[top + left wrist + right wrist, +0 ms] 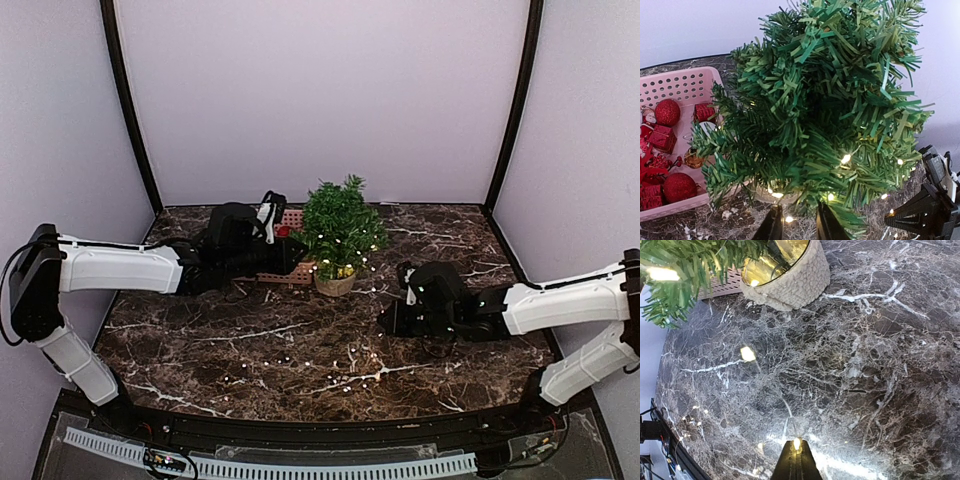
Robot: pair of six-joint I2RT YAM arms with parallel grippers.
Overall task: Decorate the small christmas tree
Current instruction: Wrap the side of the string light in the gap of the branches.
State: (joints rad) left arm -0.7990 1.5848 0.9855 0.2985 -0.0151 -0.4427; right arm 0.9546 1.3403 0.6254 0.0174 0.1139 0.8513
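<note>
The small tree (343,225) stands upright in its round tan pot (335,283) at the middle rear of the dark marble table (250,340). A string of lit bulbs (845,158) runs through the lower branches, and more bulbs trail across the table in front of the tree.

A pink perforated basket (685,82) sits just beside the tree on its left, touching the branches. It holds red balls (667,112) and small red gift boxes (662,137).

Left arm: reaches across the basket toward the tree. The left pincer (797,227) points at the base of the tree, its fingers (772,227) standing a narrow way apart. One lit bulb shows in the gap just ahead of them. No object is gripped.

Right arm: lies low over the table, to the right of the pot and apart from it. The right pincer (796,462) is closed tight, with its fingers pressed together. A lit bulb glows right at the fingertips. Whether the wire is pinched there cannot be told.
</note>
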